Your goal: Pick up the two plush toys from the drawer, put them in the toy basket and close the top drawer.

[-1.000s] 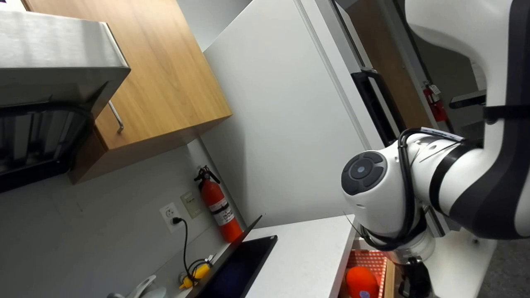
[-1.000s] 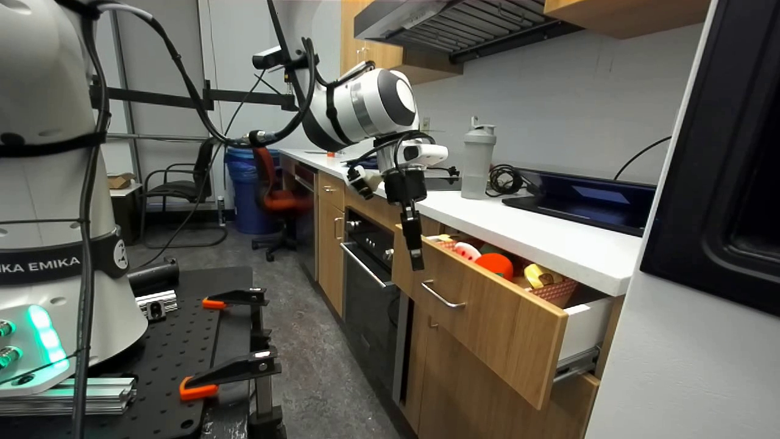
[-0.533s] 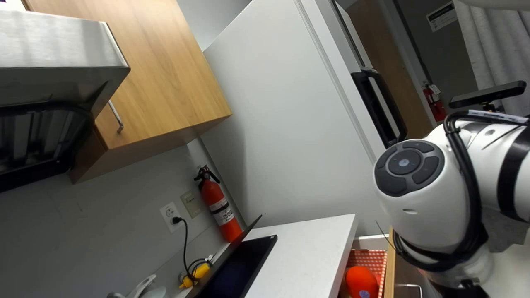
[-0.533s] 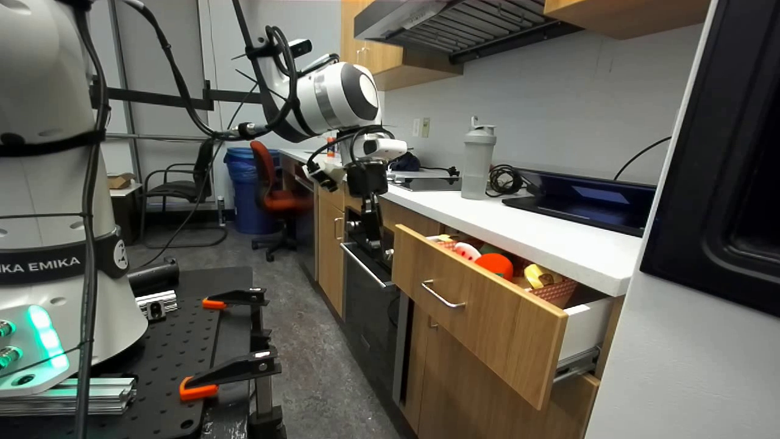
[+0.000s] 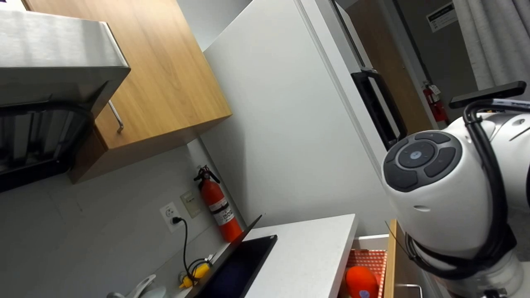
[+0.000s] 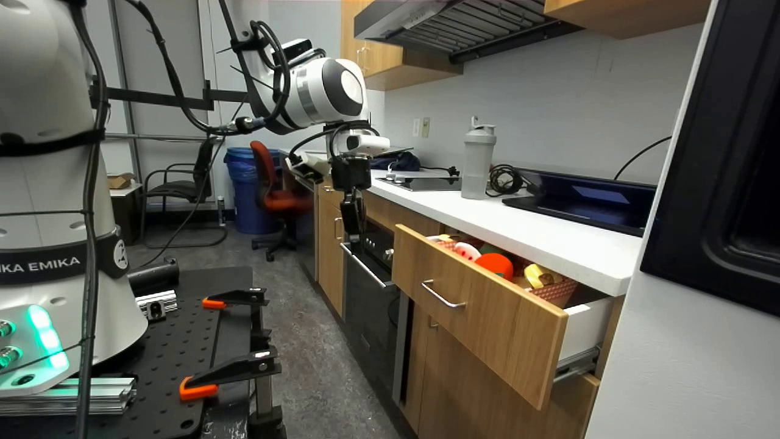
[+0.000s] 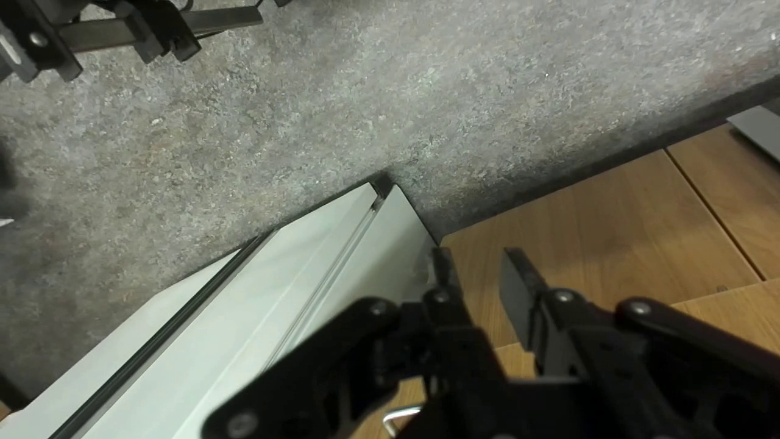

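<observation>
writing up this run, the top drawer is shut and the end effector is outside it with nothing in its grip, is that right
Not quite: the top drawer is not shut. It stands pulled out, as both exterior views show. The rest is right: the end effector is outside it with nothing in its grip.

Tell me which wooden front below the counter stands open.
The top drawer, right of the oven in an exterior view: it juts out past the counter, the toy basket showing inside. The cupboard door left of the oven lies shut.
</observation>
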Robot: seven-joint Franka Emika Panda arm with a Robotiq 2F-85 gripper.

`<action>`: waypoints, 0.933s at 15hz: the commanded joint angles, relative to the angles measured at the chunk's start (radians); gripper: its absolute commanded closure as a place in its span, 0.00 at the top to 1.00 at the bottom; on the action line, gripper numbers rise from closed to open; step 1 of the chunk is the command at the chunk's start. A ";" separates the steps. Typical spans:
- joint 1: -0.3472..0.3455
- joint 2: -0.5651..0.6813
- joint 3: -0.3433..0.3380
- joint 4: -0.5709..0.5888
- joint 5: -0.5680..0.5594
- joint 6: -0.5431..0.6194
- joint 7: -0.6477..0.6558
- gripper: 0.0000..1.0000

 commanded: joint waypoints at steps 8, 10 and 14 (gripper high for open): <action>-0.024 -0.001 0.022 0.000 0.001 -0.003 -0.002 0.27; -0.024 -0.001 0.022 0.000 0.001 -0.003 -0.002 0.27; -0.012 -0.007 0.028 0.024 -0.044 -0.091 0.027 0.67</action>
